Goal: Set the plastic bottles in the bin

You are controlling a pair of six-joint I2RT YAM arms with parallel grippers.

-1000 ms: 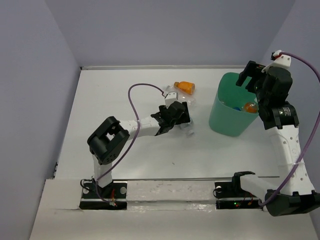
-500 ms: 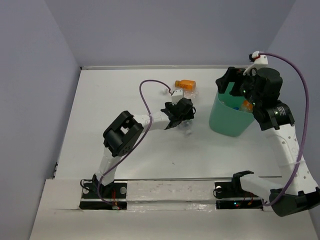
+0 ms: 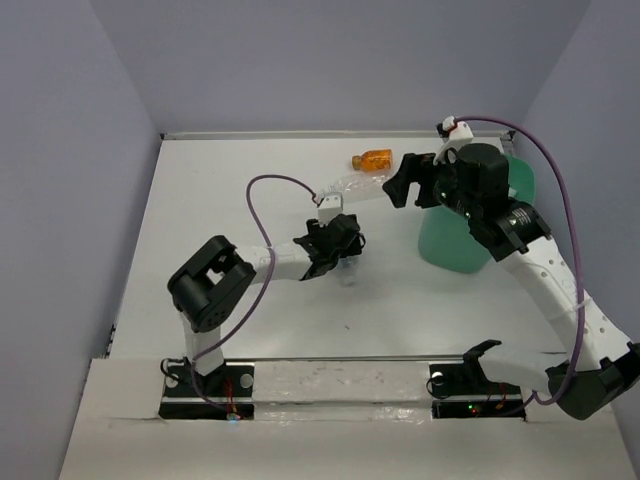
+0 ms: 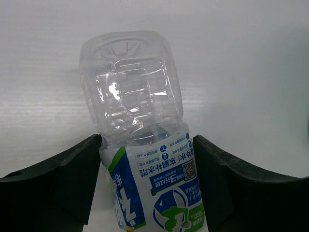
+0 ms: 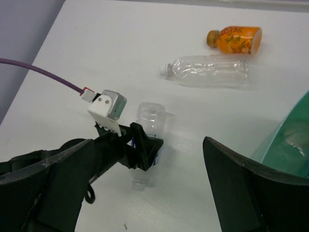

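Note:
A clear plastic bottle with a blue-green label (image 4: 130,87) lies on the white table. My left gripper (image 4: 147,140) is shut on it, a finger against each side of the label. From above, that gripper (image 3: 335,245) covers most of the bottle (image 3: 348,275). A second clear bottle (image 5: 210,71) and an orange bottle (image 5: 236,39) lie farther back, also seen from above as the clear bottle (image 3: 352,187) and the orange bottle (image 3: 373,159). My right gripper (image 3: 405,180) hangs open and empty, left of the mint-green bin (image 3: 455,245), above those bottles. In its own view the right gripper (image 5: 148,145) looks down on the left gripper.
The bin's rim (image 5: 289,140) shows at the right edge of the right wrist view. The right arm crosses over the bin's top in the overhead view. Purple-grey walls close the table at the back and both sides. The left arm's purple cable (image 3: 265,185) loops above the table.
My left gripper has closed onto the labelled clear bottle and drawn back toward the near left. The right arm has swung left from over the bin toward the bottles, jaws still open.

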